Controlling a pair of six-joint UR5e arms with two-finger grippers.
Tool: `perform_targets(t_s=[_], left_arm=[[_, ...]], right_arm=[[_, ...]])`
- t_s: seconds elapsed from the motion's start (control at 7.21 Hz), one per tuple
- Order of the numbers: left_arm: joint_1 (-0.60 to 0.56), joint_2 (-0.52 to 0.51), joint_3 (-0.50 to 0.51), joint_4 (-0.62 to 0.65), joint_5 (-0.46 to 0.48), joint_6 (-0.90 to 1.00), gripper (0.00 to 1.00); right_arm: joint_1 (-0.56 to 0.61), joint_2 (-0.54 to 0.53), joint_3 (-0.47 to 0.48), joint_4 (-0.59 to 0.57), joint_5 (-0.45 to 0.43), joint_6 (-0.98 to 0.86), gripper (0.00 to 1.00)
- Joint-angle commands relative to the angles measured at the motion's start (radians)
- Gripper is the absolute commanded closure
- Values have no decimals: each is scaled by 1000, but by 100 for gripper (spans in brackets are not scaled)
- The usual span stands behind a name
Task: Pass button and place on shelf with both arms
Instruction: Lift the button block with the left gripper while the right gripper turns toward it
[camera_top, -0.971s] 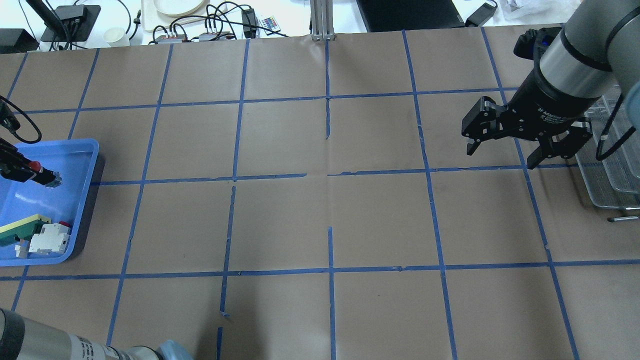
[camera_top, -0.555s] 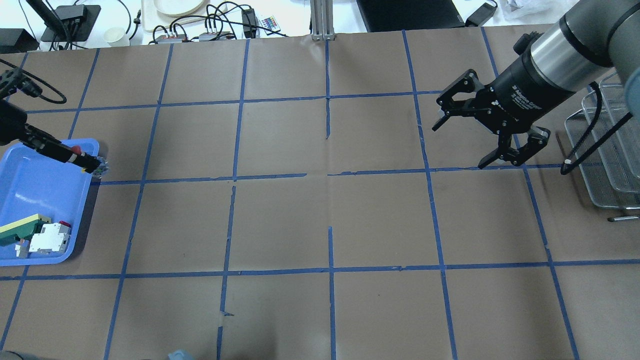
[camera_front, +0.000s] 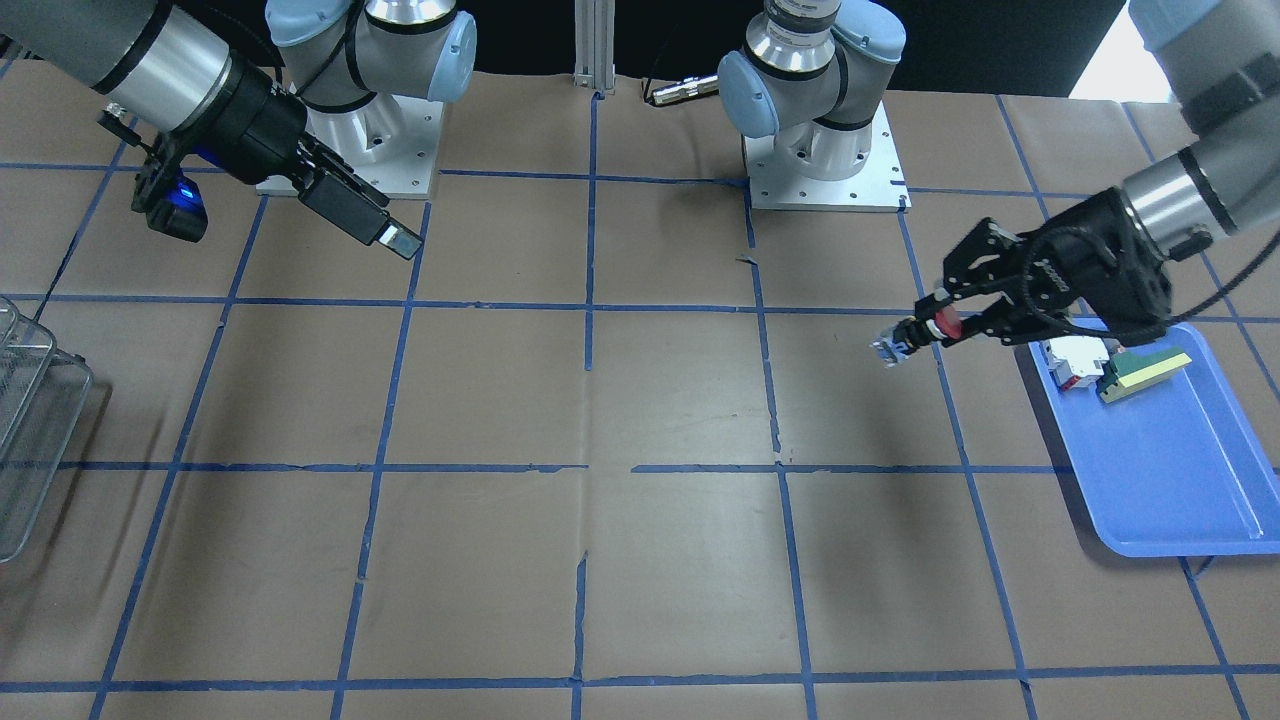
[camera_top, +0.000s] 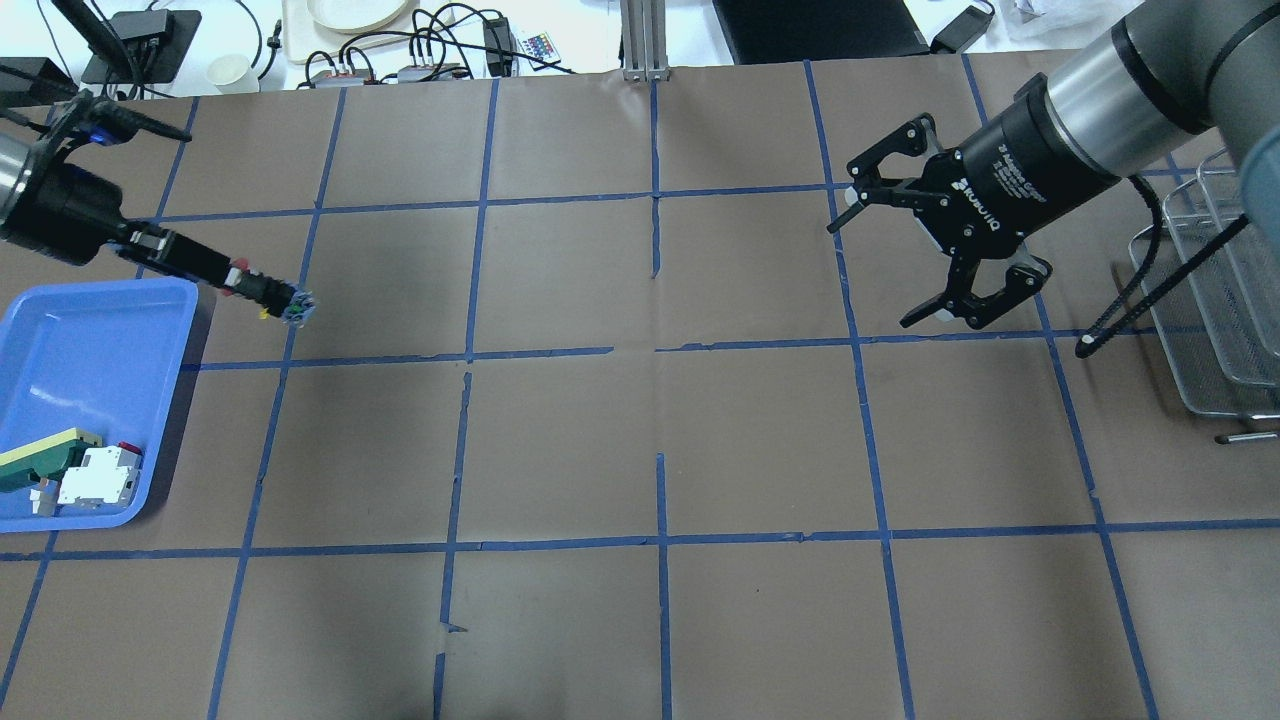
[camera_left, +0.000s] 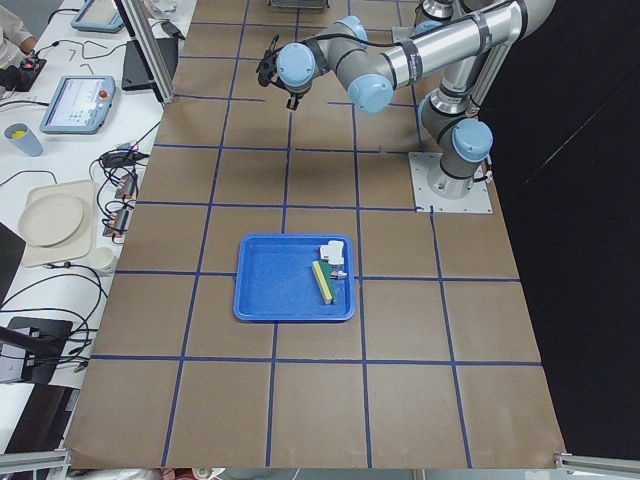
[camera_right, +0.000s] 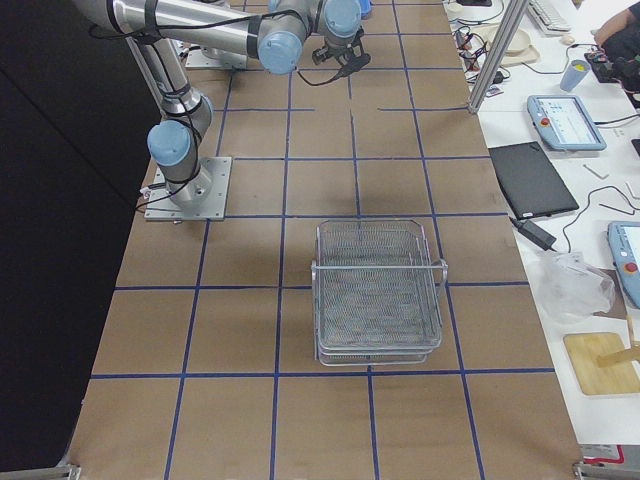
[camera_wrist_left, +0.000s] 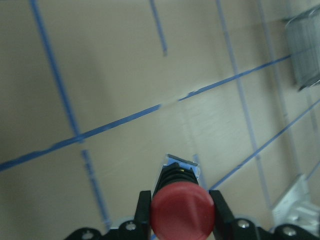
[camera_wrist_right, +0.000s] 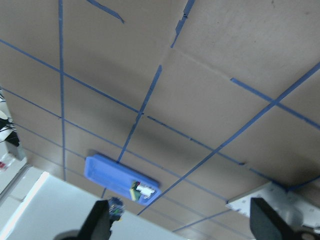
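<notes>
My left gripper is shut on the button and holds it in the air just past the blue tray's right rim. The pale end points toward the table's middle. In the left wrist view the red cap sits between the fingers. The front view shows the same grip. My right gripper is open and empty above the right half of the table, with its jaws turned toward the left arm. It also shows in the front view. The wire shelf stands at the right edge, behind the right arm.
The blue tray at the left edge holds a white-and-red block and a green-and-yellow wedge. Brown paper with blue tape lines covers the table. Cables and devices lie beyond the far edge. The shelf also shows in the right side view.
My left gripper has carried the button out of the tray and rightward over the table. My right gripper has moved left toward the middle and turned, still open.
</notes>
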Motion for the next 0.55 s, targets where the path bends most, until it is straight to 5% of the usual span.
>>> perform_targets(t_s=[0.0, 0.42], left_arm=[[-86, 37, -91, 3, -231, -113, 85], [-162, 69, -257, 133, -467, -186, 91]], right_arm=[[-72, 18, 24, 98, 240, 16, 0], [-81, 17, 153, 103, 455, 8, 0]])
